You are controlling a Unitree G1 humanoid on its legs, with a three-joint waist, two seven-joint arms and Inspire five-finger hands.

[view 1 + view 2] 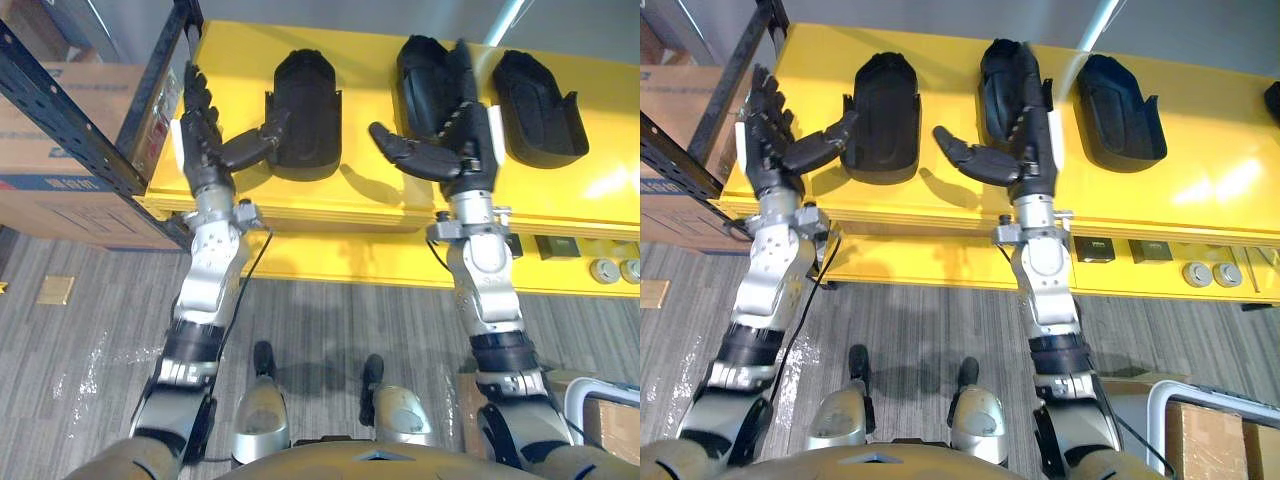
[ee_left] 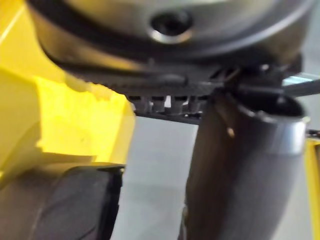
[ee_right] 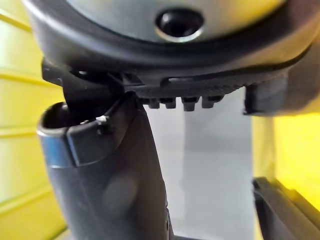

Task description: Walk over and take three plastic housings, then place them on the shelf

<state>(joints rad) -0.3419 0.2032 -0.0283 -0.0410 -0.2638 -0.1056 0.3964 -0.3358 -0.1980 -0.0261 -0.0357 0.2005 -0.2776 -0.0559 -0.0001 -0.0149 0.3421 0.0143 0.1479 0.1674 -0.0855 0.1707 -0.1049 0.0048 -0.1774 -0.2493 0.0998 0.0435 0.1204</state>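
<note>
Three black plastic housings lie in a row on the yellow table: a left one, a middle one and a right one. My left hand hovers just left of the left housing, fingers straight, thumb reaching toward its edge. My right hand is over the near end of the middle housing, fingers straight along it and thumb spread to the left. Neither hand holds anything. In the left wrist view a black housing edge shows beside the thumb.
A dark metal shelf frame with cardboard boxes stands at the left. Round tins sit on the lower yellow shelf at the right. Another box rests on the grey floor at the lower right.
</note>
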